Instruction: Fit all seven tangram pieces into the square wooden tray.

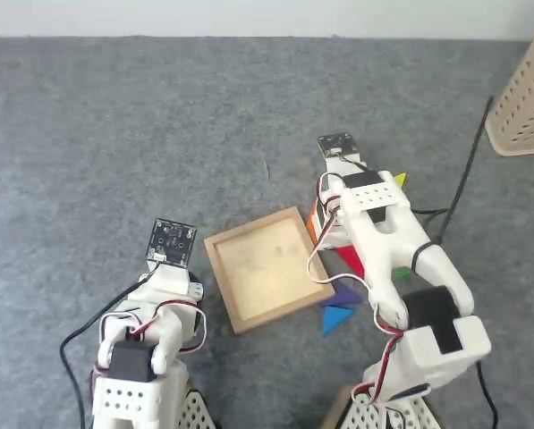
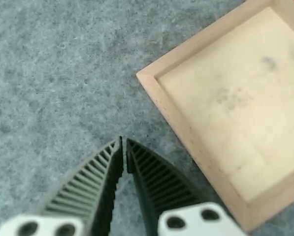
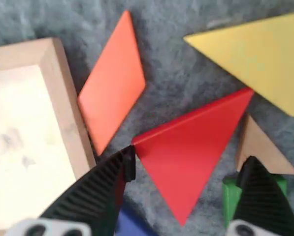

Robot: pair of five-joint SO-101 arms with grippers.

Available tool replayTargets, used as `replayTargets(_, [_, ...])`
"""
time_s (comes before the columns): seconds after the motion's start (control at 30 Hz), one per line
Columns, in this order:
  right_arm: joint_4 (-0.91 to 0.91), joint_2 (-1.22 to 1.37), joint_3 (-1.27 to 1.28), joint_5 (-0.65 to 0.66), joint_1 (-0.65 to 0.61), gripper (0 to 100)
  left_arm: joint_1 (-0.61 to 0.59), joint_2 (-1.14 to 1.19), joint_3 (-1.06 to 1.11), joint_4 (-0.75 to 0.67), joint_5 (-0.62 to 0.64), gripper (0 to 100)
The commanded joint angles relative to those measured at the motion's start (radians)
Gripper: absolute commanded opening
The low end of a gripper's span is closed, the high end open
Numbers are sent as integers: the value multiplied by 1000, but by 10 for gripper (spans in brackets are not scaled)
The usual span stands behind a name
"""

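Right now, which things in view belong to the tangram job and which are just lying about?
Job: wooden tray; orange parallelogram; red triangle; yellow triangle; tan triangle; green piece; light blue triangle; dark blue piece. All the pieces are outside the tray.
Lying about: perforated basket; black cable.

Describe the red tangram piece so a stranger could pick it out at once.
Start at the square wooden tray and look off the side where the loose coloured pieces lie. There, framed by the tips of the open right pincer, lies the red triangle. It is the only red piece, flanked by an orange parallelogram and a yellow triangle.
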Motion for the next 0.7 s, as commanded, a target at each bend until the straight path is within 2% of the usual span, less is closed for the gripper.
replayTargets(0.0, [-22,-1,-61,-14,25,343,-5,-21,-19,6,8,12])
replayTargets(0.5, [1,127,-173,-5,1,343,-5,-21,-19,6,8,12])
replayTargets(0.67, [-42,128,-173,-97,4,331,-5,-21,-19,6,8,12])
